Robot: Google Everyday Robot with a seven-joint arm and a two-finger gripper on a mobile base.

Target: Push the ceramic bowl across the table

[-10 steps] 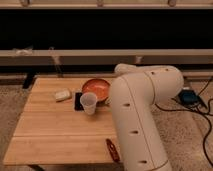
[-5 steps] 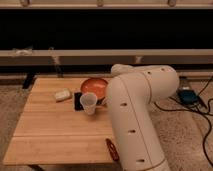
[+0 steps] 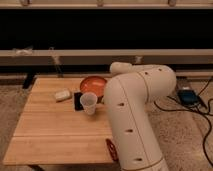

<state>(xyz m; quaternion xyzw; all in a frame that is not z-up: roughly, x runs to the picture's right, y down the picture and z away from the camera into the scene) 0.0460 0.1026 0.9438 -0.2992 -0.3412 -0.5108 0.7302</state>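
Note:
The orange-red ceramic bowl sits at the far middle of the light wood table. A small translucent white cup stands just in front of it, touching or nearly touching its front rim. My big white arm reaches in from the right, and its wrist end is just right of the bowl. My gripper is at the bowl's right edge, mostly hidden behind the arm.
A black flat square lies under and left of the cup. A pale small object lies left of it. A red thing is at the table's front right edge. A blue device and cables lie on the floor to the right.
My arm's wrist end has shifted slightly to the left, toward the bowl. The bowl has moved a touch to the left; the cup has stayed put.

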